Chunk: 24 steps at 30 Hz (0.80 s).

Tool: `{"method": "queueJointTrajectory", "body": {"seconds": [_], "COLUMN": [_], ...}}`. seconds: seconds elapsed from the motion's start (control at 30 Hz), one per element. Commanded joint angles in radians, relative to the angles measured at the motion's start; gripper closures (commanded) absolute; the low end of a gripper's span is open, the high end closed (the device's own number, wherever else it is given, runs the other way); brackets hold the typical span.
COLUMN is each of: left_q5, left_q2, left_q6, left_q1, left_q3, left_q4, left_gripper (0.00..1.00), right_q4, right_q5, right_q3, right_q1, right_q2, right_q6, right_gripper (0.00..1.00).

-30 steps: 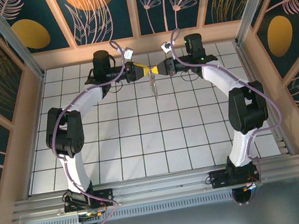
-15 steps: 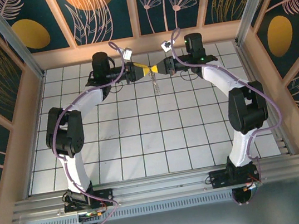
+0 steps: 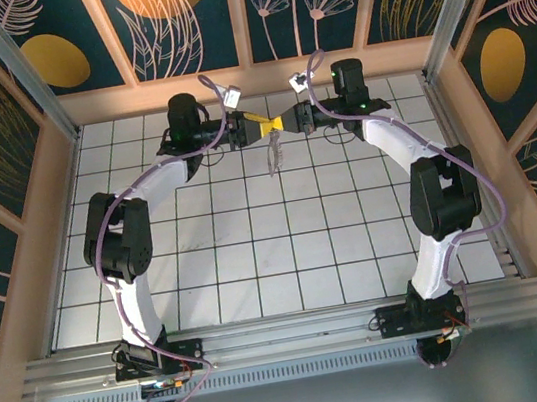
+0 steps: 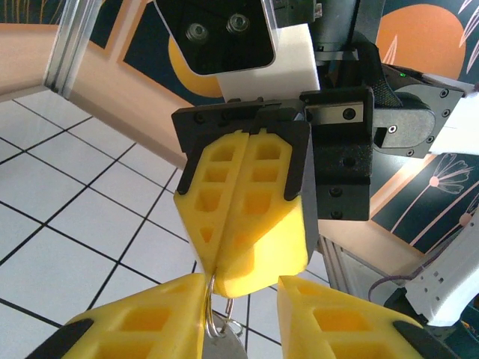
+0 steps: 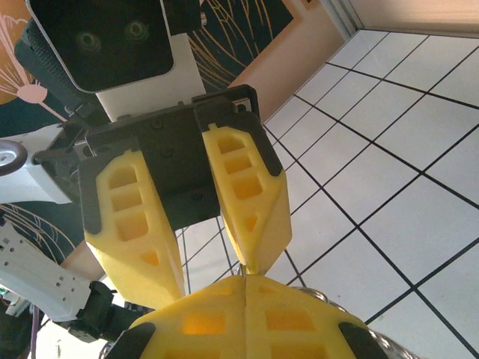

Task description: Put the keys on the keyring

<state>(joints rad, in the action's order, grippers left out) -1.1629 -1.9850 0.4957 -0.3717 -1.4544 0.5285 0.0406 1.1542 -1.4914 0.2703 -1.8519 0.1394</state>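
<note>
High over the far tiles my two grippers meet tip to tip. My right gripper [image 3: 284,122] [image 5: 247,278] is shut, and the thin silver keyring [image 4: 212,298] is pinched in the seam of its yellow fingers [image 4: 247,209]. My left gripper [image 3: 259,129] [image 4: 243,288] is open, its fingers [image 4: 135,321] standing either side of the right fingertips, with the ring against the inner face of the left one. A grey flat piece [image 4: 221,347] hangs from the ring; I cannot tell if it is the keys. The ring's chain [image 3: 274,156] dangles below the grippers.
White tiled floor [image 3: 256,253] stretches below both arms. Wooden walls with dark patterned panels [image 3: 181,22] close the back and sides. An aluminium rail [image 3: 289,334] runs along the near edge by the arm bases.
The left jaws have narrowed slightly around the right fingertips. The dangling chain has swung a little; both arms stay near the same spot.
</note>
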Motion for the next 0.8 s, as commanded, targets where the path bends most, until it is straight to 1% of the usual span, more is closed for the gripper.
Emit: {"method": "queueJointTrajectory", "body": {"seconds": [0.0,0.3,0.43,0.57,0.6,0.67,0.7,0.77], "left_q5": [-0.034,-0.045,-0.047,-0.03,-0.017,0.011,0.03,0.055], "left_q2": [0.002,0.003,0.005,0.016,0.021,0.031,0.038,0.051], "left_q6": [0.003,-0.001,-0.007,-0.006,0.0,0.034,0.051,0.091], "left_q1": [-0.006,-0.016,-0.021,-0.027,-0.027,-0.028,-0.027,-0.027], "left_q3": [0.011,0.011,0.014,0.023,0.031,0.049,0.06,0.082], "left_q4": [0.042,0.045,0.045,0.054,0.064,0.109,0.135,0.193], "left_gripper": [0.73,0.89,0.99,1.0,1.0,1.0,1.0,1.0], "right_q4": [-0.045,-0.053,-0.058,-0.064,-0.068,-0.103,-0.135,-0.225], "right_q5": [0.022,0.019,0.025,0.018,0.001,-0.034,-0.046,-0.073], "right_q3": [-0.005,-0.004,-0.002,0.004,0.01,0.038,0.061,0.128], "right_q1": [0.007,0.007,0.009,0.007,0.006,-0.004,-0.015,-0.04], "right_q2": [0.04,0.039,0.037,0.048,0.059,0.09,0.112,0.166], "right_q6": [0.009,0.015,0.02,0.028,0.036,0.061,0.088,0.155], "right_gripper": [1.0,1.0,1.0,1.0,0.96,0.78,0.71,0.64]}}
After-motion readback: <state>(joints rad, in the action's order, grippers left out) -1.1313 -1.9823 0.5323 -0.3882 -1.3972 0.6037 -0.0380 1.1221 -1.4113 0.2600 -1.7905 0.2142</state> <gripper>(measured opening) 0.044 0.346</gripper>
